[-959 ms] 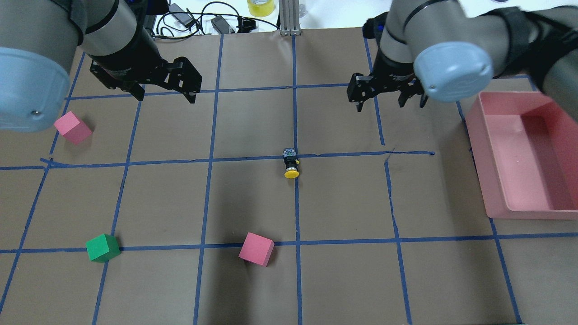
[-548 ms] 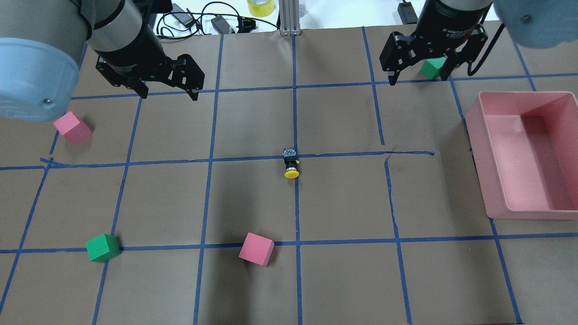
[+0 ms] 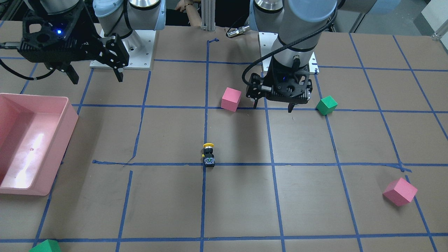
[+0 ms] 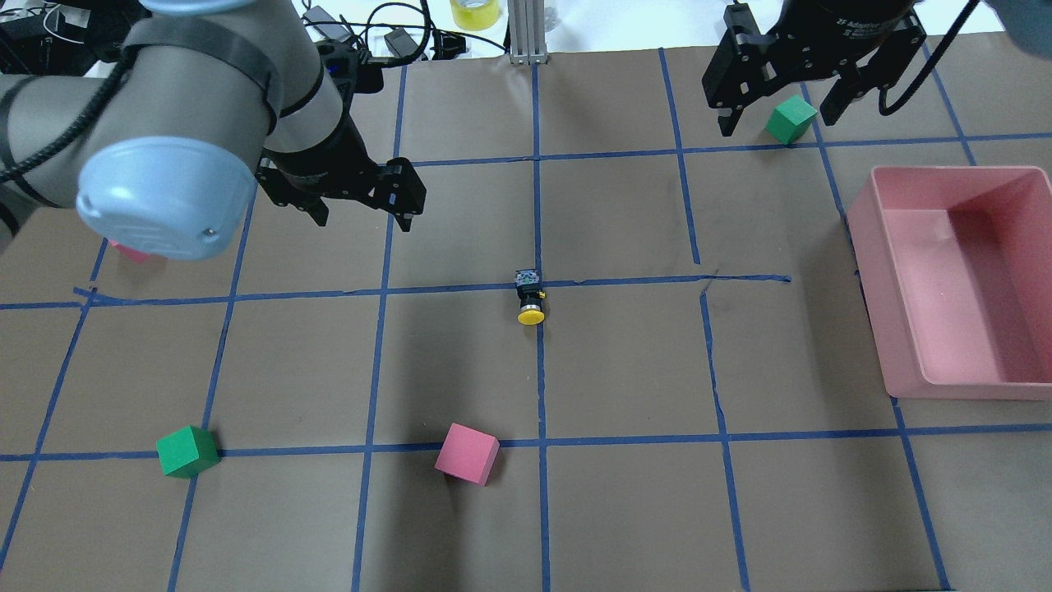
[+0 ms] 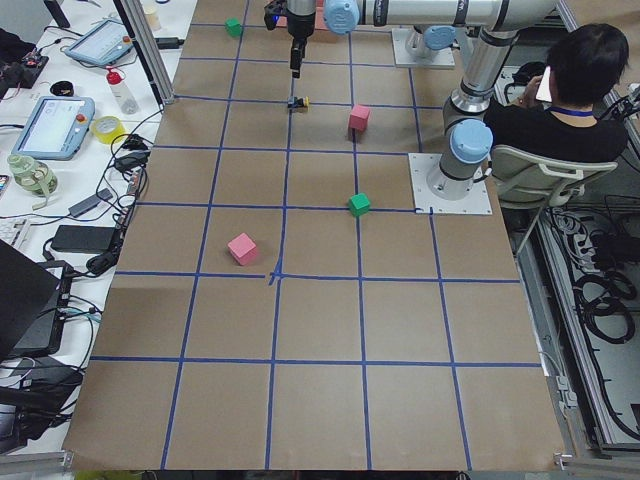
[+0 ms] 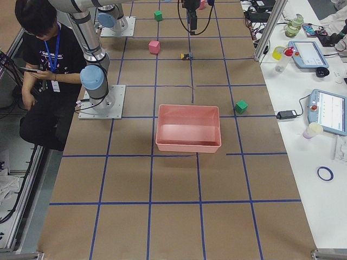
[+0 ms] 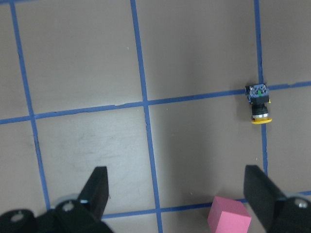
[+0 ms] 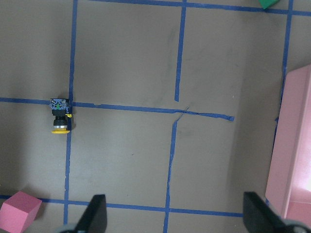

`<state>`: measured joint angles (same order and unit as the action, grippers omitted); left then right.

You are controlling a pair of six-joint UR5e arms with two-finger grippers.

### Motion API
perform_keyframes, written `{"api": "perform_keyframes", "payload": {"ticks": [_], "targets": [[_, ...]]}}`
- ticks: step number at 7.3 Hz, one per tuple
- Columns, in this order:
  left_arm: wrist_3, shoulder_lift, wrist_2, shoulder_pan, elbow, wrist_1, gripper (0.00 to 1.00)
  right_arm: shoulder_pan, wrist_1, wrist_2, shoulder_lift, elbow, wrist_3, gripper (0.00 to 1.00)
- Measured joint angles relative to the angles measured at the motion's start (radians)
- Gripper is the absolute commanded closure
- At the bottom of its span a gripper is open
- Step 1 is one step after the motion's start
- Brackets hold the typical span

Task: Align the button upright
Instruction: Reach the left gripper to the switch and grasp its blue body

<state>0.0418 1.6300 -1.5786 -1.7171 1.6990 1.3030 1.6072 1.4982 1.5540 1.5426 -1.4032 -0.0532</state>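
Note:
The button [image 4: 530, 298] lies on its side at the table's middle, on a blue tape line, with its yellow cap toward the robot and its grey base away. It also shows in the front view [image 3: 208, 155], the left wrist view [image 7: 259, 104] and the right wrist view [image 8: 60, 116]. My left gripper [image 4: 364, 218] is open and empty above the table, to the left of the button and farther back. My right gripper [image 4: 775, 125] is open and empty at the far right, high above the table, nearer the robot than a green cube [image 4: 791, 117].
A pink bin [image 4: 1019, 386] stands at the right edge. A pink cube [image 4: 467, 453] and a green cube [image 4: 187, 450] sit near the robot. Another pink cube [image 3: 400, 191] lies at the far left, mostly hidden under my left arm in the overhead view.
My left gripper has moved right and nearer, closer to the button. My right gripper has drawn back toward the far right corner, uncovering the green cube. The button has not moved.

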Motion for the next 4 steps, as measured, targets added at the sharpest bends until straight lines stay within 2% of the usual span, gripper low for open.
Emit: {"api": "perform_keyframes", "payload": {"ticks": [2, 4], "targets": [[0.068, 0.030, 0.002, -0.059, 0.107, -0.241, 0.00, 0.007, 0.000, -0.002, -0.008, -0.009, 0.001, 0.00], [0.196, 0.068, -0.021, -0.120, 0.257, -0.563, 0.00, 0.004, -0.005, 0.008, -0.009, -0.012, 0.005, 0.00]]}}
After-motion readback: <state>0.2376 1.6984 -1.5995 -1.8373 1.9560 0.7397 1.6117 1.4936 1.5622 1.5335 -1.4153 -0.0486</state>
